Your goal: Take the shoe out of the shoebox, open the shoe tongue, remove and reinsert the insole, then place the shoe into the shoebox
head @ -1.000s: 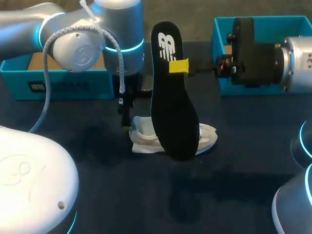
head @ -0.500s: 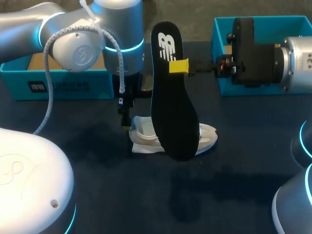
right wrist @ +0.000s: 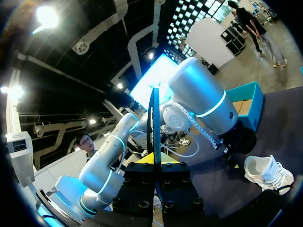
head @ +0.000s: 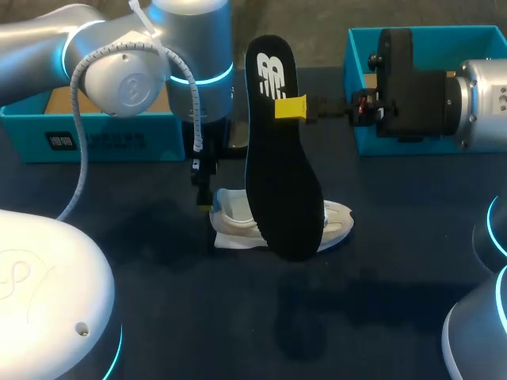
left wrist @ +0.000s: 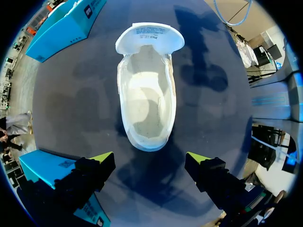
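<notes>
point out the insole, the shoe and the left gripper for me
insole (head: 282, 170), head view, middle of its black face
shoe (left wrist: 147, 99), left wrist view, pale floor inside its opening
left gripper (left wrist: 149, 158), left wrist view, midway between its two yellow tips

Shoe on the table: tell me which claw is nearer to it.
Left. The left claw hangs open directly over the shoe, touching nothing. The right claw is shut on the upright insole near its top end, higher and off to the side.
</notes>
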